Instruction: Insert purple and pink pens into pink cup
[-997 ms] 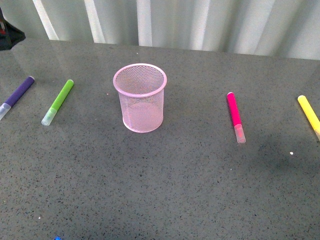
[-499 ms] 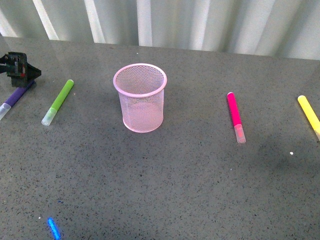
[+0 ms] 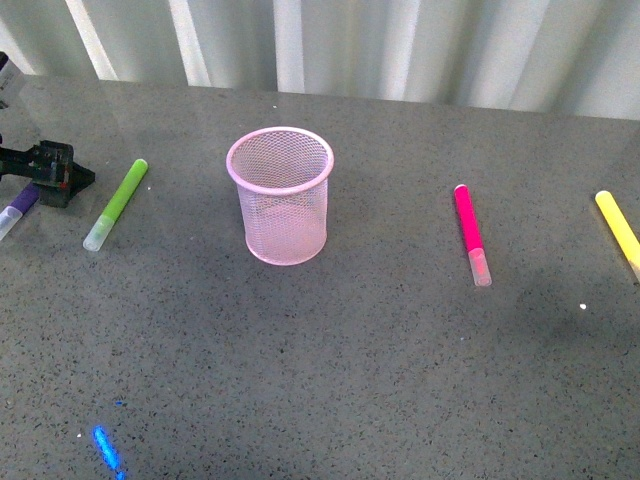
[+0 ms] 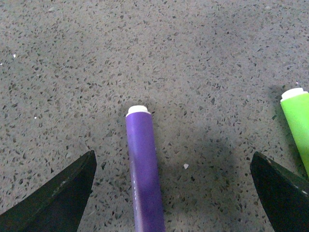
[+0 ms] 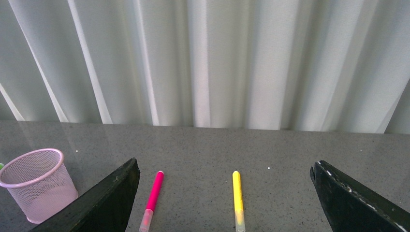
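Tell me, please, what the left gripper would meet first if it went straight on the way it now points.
Most likely the purple pen, lying between the jaws of the open left gripper, with the table just beneath it; depth is unclear.

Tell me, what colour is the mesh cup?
Light pink. The wire-mesh cylindrical cup shows best in the front view.

On my front feed the pink cup (image 3: 279, 195) stood upright on the grey table (image 3: 350, 380). At the far left, the left gripper (image 3: 62, 175) sat low over the purple pen (image 3: 20, 203), hiding most of it. A green marker (image 3: 116, 204) lay just beside them. The pink pen (image 3: 471, 234) and a yellow marker (image 3: 620, 232) lay well right of the cup.
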Tool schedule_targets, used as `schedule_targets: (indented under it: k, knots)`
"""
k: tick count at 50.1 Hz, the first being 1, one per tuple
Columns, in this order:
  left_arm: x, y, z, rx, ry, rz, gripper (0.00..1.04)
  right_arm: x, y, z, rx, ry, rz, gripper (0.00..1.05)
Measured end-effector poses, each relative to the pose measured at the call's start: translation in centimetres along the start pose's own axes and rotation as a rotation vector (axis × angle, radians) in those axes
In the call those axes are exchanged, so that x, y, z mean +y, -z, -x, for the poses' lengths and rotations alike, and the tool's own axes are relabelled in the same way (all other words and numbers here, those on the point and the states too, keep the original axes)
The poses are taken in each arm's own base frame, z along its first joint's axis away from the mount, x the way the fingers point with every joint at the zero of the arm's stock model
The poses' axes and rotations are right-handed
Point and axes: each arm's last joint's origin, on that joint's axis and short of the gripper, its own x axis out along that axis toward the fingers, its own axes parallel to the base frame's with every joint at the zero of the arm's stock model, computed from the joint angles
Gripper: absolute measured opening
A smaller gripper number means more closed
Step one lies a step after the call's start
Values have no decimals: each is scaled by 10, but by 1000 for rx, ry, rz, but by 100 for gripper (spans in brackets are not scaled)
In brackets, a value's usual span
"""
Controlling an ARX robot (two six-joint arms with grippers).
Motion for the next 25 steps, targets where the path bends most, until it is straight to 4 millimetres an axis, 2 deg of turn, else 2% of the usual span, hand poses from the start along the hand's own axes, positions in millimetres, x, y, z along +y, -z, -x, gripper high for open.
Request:
schedule_targets:
  k: [25]
  knots:
    - [1,-1,-10,42,-4,-19,96,0,0,0,0,0,0,98]
